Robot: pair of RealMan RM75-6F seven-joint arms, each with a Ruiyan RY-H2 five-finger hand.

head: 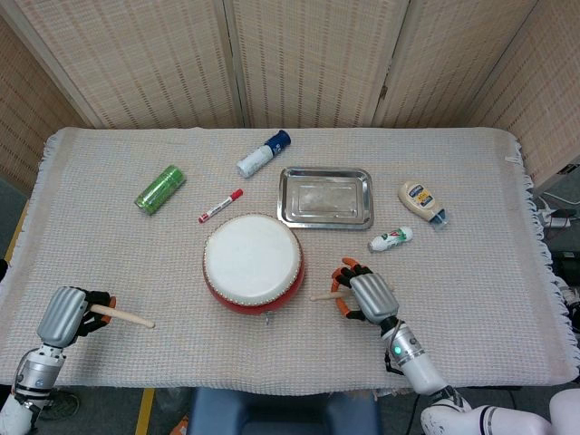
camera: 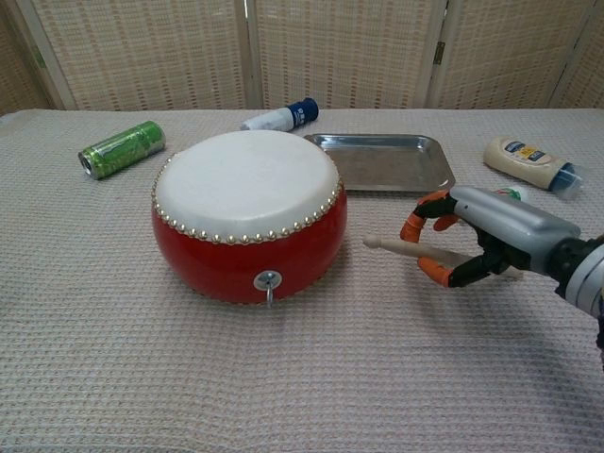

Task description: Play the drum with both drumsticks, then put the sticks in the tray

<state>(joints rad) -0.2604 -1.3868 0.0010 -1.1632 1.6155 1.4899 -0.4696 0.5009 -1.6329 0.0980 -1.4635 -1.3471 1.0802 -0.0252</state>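
The red drum (head: 253, 263) (camera: 248, 215) with a white skin stands at the table's middle. My right hand (head: 367, 294) (camera: 486, 236) grips a wooden drumstick (head: 323, 296) (camera: 404, 250) just right of the drum, lifted off the cloth, its tip pointing at the drum's side. At the near left edge my left hand (head: 65, 314) grips the other drumstick (head: 123, 316), whose free end points right; the chest view does not show this hand. The steel tray (head: 325, 197) (camera: 381, 162) lies behind the drum and holds nothing.
A green can (head: 159, 189) (camera: 121, 148) lies at the far left, a red marker (head: 220, 206) beside it. A white-and-blue bottle (head: 263, 153) (camera: 280, 117) lies behind the drum. A mayonnaise bottle (head: 422, 200) (camera: 528, 162) and a small white tube (head: 391, 239) lie right of the tray.
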